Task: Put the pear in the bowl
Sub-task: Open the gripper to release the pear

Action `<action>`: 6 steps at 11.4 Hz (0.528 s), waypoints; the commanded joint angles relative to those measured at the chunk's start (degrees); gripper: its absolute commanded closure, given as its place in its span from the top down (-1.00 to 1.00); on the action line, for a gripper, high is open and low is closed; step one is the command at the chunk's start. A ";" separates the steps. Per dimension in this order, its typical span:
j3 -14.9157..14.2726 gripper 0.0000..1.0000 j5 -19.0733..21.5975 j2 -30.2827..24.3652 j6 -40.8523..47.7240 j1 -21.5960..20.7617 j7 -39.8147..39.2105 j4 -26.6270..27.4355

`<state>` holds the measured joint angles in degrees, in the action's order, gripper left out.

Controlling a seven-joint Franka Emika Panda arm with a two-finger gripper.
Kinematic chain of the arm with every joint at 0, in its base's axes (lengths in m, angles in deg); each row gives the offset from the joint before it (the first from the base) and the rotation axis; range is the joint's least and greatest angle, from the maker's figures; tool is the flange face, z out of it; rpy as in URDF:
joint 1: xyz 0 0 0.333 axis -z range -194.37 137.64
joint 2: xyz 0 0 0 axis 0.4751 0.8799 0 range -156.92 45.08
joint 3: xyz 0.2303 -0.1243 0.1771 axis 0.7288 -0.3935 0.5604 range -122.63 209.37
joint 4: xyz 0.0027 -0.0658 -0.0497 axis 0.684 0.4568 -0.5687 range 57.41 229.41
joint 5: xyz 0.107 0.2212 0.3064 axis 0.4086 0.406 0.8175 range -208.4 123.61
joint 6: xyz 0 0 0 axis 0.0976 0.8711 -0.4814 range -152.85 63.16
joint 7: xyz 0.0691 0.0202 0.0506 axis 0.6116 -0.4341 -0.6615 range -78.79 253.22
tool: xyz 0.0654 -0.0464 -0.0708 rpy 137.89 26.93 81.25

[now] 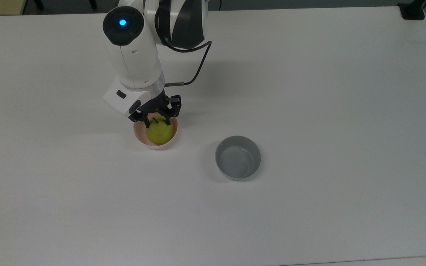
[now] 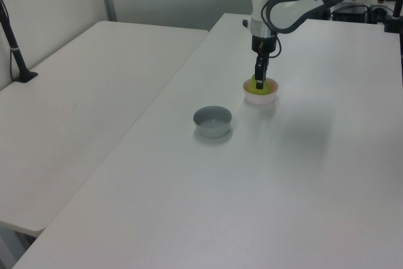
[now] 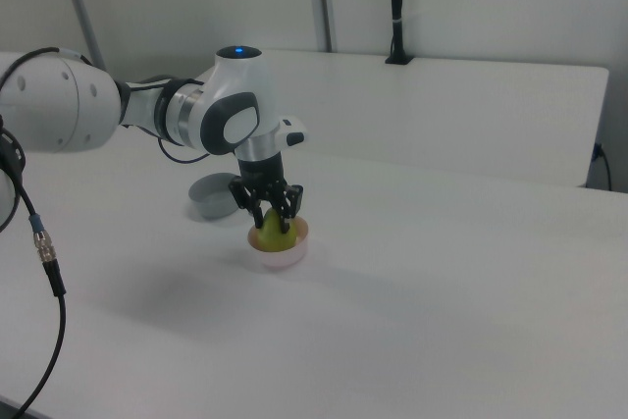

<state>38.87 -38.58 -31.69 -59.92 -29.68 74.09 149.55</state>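
The gripper (image 1: pixel 158 121) points down into the pink bowl (image 1: pixel 172 139), its fingers pinching the upper part of the pear (image 1: pixel 159 133) from both sides. The pear sits inside that bowl. The grey bowl (image 1: pixel 238 157) stands well apart, to the pink bowl's right in the top view

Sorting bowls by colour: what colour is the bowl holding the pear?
Pale pink bowl; clearest in the top view, with the pear sitting inside.
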 commanded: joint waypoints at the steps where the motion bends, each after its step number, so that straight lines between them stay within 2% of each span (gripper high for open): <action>1: -0.25 0.74 0.58 -1.20 0.51 0.08 1.70 0.45; 2: -0.25 1.00 0.32 -1.55 2.18 0.08 1.79 0.19; 6: -0.43 1.00 -0.64 -6.81 6.40 0.61 1.79 -0.25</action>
<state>38.71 -38.59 -33.72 -57.61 -29.19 75.02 148.64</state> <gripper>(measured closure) 0.000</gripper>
